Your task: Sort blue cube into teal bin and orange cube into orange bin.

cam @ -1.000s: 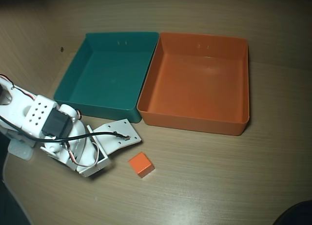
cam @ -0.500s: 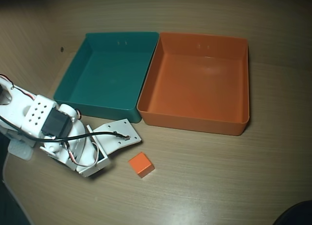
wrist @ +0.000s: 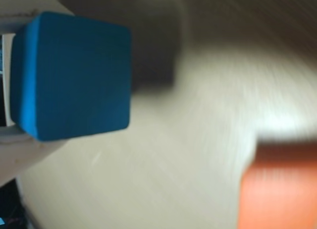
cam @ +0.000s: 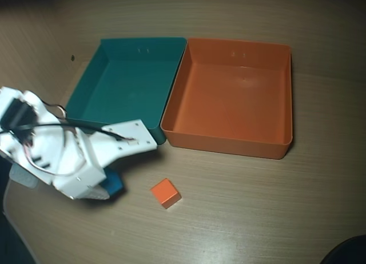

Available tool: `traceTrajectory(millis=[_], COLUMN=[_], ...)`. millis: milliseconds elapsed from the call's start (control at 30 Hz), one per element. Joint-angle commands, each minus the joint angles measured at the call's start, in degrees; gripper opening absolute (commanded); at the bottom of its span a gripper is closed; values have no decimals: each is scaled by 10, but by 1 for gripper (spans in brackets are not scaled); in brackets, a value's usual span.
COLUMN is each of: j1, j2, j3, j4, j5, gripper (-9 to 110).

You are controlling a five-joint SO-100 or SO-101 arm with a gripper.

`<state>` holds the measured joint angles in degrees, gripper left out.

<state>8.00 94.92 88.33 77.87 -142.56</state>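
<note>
A pale wood-grain table carries everything in the overhead view. On its far half sit the teal bin at left and the orange bin at right, walls touching. Nearer, the orange cube rests alone on bare wood, just below where the bins meet.

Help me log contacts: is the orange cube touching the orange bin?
Apart. The overhead view shows bare table between the orange cube and the orange bin's near wall.

Likely hobby desk – wood-grain tabletop, plastic sorting bins, dim surroundings.
</note>
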Motion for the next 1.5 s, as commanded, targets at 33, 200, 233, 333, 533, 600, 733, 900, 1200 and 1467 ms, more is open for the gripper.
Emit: traceTrajectory(millis=[33, 200, 233, 333, 533, 600, 733, 900, 1200, 1467], j1=[-4, -52, -71, -131, -248, -283, -345, -391, -427, -434], j2=[128, 192, 201, 226, 243, 238, 207, 127, -30, -118], j3=[-35, -18, -16, -13, -18, -18, -12, -23, -73, -134], j4=[7, 10, 7, 4, 4, 4, 4, 4, 3, 3], j5=[45, 206, 238, 333, 450, 467, 483, 483, 483, 483], gripper=[-6, -6, -6, -6, -6, -6, -6, -6, -6, -6])
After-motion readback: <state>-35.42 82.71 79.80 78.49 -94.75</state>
